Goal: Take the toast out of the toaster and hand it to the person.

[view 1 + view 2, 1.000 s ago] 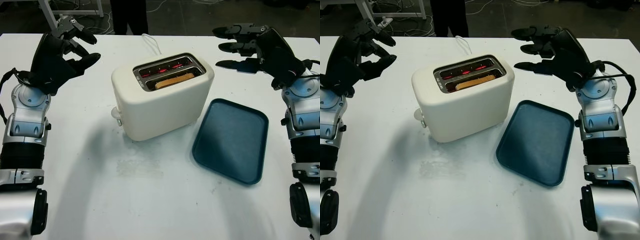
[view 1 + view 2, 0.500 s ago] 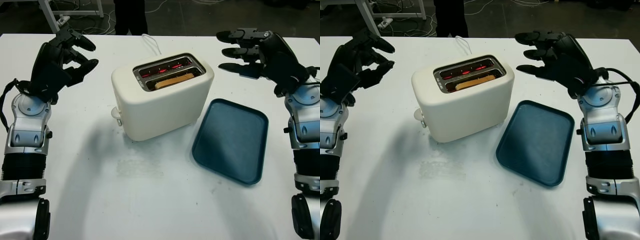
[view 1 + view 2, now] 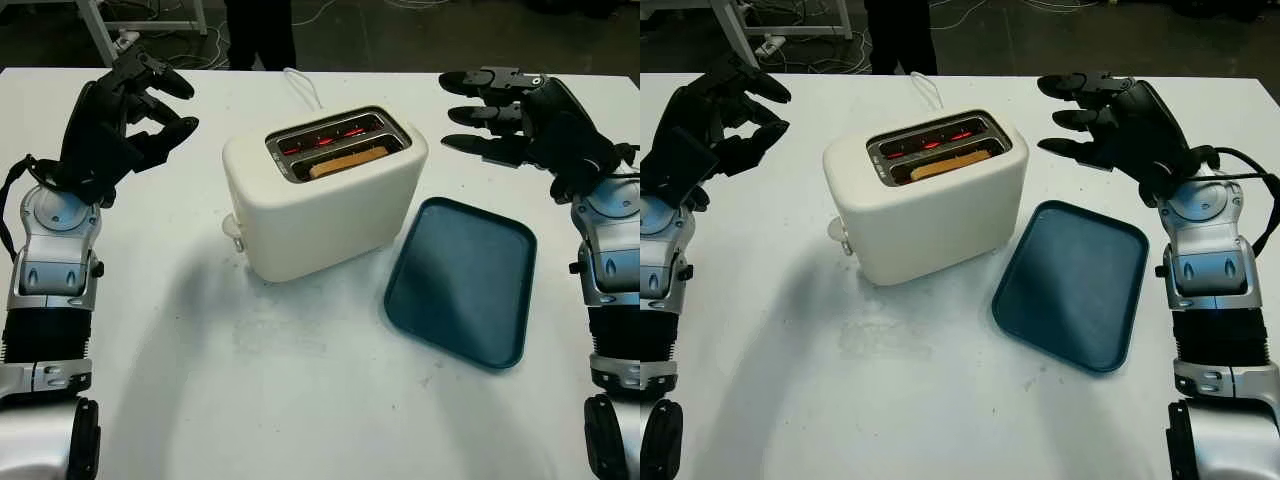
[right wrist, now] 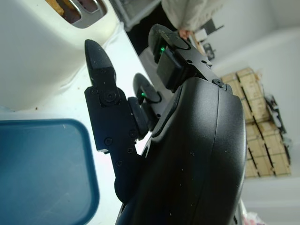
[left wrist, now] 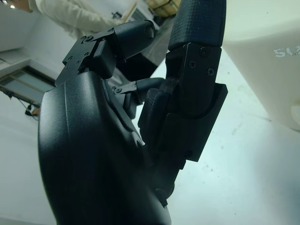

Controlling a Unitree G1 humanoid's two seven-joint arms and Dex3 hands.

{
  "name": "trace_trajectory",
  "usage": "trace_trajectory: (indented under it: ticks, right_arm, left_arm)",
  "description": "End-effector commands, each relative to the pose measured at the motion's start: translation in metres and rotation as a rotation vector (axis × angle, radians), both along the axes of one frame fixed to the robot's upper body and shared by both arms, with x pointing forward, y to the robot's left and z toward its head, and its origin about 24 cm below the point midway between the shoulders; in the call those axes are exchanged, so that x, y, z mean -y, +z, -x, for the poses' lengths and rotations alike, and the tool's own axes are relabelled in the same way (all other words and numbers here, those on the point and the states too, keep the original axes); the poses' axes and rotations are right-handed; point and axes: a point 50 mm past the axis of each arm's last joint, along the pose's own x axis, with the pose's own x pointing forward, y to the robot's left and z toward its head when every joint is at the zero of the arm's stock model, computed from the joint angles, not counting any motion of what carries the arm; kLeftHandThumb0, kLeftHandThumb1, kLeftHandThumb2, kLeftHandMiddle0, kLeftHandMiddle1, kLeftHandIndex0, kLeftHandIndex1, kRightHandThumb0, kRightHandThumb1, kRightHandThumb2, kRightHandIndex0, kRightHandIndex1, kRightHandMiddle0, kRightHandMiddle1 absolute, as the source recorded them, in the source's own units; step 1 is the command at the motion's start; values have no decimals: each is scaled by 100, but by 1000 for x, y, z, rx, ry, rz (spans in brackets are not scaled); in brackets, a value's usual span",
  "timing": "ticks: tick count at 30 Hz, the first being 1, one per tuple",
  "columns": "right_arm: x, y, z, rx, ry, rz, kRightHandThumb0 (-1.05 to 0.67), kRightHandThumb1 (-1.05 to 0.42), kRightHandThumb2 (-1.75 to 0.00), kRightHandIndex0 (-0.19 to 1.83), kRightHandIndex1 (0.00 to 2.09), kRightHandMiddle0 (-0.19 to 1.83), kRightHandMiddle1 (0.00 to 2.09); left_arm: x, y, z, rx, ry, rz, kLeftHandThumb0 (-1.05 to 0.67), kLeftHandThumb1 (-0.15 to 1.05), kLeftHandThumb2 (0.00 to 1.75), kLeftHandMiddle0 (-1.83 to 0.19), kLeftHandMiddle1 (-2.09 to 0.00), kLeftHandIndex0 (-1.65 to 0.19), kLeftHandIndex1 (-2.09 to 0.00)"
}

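Black fingers (image 3: pixel 478 112) of right hand (image 3: pixel 535 125) extended, holding nothing, raised over the bench right of the toaster, tips pointing toward it, well apart from it. Left hand (image 3: pixel 110 125) raised over the far-left part of the bench; fingers (image 3: pixel 165 85) partly bent, gripping nothing, so open too. Neither hand touching anything.

Toast (image 3: pixel 348 160): golden-brown slice sitting low in the nearer slot of toaster (image 3: pixel 325 200), top edge just visible, not popped up. Far slot glowing red inside. Toaster cream-coloured plastic, rounded corners, metal-rimmed slot plate, standing upright mid-bench and turned at an angle; lever knob (image 3: pixel 232 230) on its near-left end, white cord (image 3: pixel 303 86) running off the back toward the far edge.

Dark blue tray (image 3: pixel 460 280) flat on the bench just right of the toaster, close beside it but not touching, nothing in it.

Bench (image 3: pixel 300 400) white, scuffed, with a faint grey smudge in front of the toaster. Beyond the far edge: dark floor with loose cables, a white frame leg at far left, and a person (image 3: pixel 258 30) in dark trousers standing behind the bench. Right wrist view: pale wall and stacked wooden pallets (image 4: pixel 260 126) in the background.
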Motion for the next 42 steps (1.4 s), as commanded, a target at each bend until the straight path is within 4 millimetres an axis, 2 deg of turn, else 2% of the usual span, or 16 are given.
trace_trajectory:
  ticks: [1, 42]
  right_arm:
    - [-1, 1, 1, 8, -4, -3, -41, -89, 0, 62, 0, 56, 0]
    - [-5, 4, 0, 20, 8, -6, -34, -88, 0, 64, 1, 59, 0]
  left_arm:
    - [0, 0, 2, -1, -7, 11, -105, 92, 24, -28, -150, -29, -140]
    - [0, 4, 1, 0, -14, 44, -105, 92, 21, -29, -148, -32, -137]
